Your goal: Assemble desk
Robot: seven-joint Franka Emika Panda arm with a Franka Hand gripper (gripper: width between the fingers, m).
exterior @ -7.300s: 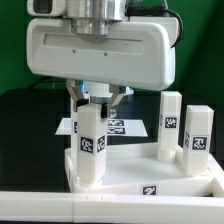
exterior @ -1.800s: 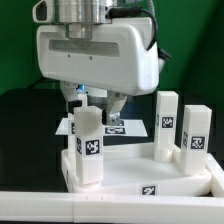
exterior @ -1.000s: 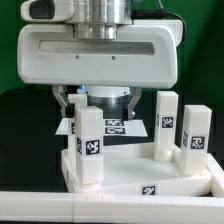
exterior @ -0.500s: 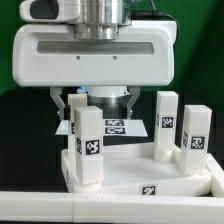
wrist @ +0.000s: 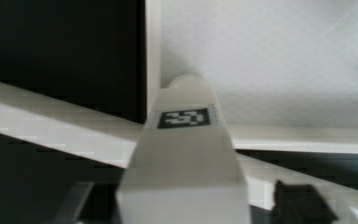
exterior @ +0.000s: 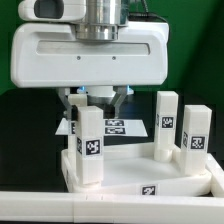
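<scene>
1. We're looking at the tabletop panel (exterior: 150,170) lying flat in the foreground of the exterior view, rim up, white and rigid-looking

2. One leg (exterior: 91,145) stands upright at the panel's corner on the exterior view's left, its square marker facing us; two more legs (exterior: 168,125) (exterior: 197,135) stand on the exterior view's right side of the panel, near each other

3. Behind it all the marker board (exterior: 122,127) lies flat on the dark table (exterior: 25,125)

4. We judge these legs as light, stiff plastic blocks with smooth flat faces, a bit slippery, so a square pinch across two opposite faces near the upper half looks the safest hold

5. Tall and narrow as it is, the leg could tip if nudged off-centre

6. Now the gripper (exterior: 92,100) hangs right over the left leg, a finger (exterior: 75,104) either side of its top

7. In the wrist view that leg (wrist: 185,150) rises straight up between the two dark fingers (wrist: 94,200)

8. Jaws partly open, close beside the leg's faces; we cannot tell whether they touch or clamp it
</scene>
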